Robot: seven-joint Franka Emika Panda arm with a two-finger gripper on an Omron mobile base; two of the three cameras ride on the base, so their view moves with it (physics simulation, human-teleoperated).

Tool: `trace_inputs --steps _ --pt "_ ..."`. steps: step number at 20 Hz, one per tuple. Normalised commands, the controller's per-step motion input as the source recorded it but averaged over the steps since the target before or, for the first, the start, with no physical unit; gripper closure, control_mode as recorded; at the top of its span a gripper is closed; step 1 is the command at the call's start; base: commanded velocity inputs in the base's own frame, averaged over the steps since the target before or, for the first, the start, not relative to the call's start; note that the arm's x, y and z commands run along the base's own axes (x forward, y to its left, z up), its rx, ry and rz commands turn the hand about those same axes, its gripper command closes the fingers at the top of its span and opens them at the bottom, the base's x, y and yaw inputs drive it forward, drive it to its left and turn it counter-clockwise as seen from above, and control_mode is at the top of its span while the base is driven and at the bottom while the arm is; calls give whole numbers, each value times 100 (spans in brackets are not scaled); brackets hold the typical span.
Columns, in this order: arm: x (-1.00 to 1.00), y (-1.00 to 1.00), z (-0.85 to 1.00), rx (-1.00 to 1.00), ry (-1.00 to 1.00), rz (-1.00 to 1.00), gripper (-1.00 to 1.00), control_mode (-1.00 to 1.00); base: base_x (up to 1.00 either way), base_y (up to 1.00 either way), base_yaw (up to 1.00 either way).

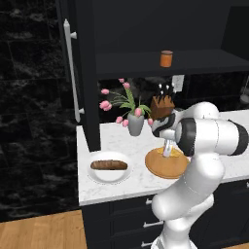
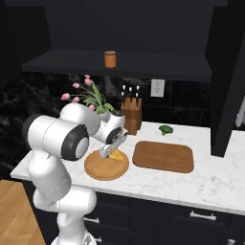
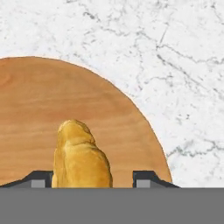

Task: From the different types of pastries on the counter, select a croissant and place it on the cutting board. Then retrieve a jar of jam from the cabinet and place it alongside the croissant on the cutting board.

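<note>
On the round plate (image 3: 39,105), the croissant (image 3: 81,155) is straddled by the gripper (image 3: 92,178), jaws spread (one tip touching it). At 3 o'clock in the right base view, the board (image 2: 163,156) is seen.

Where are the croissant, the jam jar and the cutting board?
croissant (image 3: 81,157): hand view, middle of its golden crust.
jar of jam (image 2: 110,60): right base view, orange side.
cutting board (image 2: 163,156): right base view, bare centre.

Between the dark tips of the claw (image 3: 92,178) lies the golden-yellow croissant (image 3: 81,157), on a light tan wooden plate (image 3: 39,109). Beyond the claw the bench (image 3: 175,65) is white marble veined in grey. Right of it lies the darker brown cutting board (image 2: 163,156); above, the orange jar of jam (image 2: 110,59) has a brownish lid.
</note>
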Motion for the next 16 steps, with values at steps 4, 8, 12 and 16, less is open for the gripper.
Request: trace_inputs --steps 4,8,12,16 --pt "-58 -23 3 -2 -27 7 100 -100 0 0 0" --pt "-38 -26 68 -8 -54 0 100 -100 0 0 0" --pt "21 -32 73 -3 -23 0 100 -100 0 0 0" --pt "77 -57 15 -1 19 -6 100 -100 0 0 0"
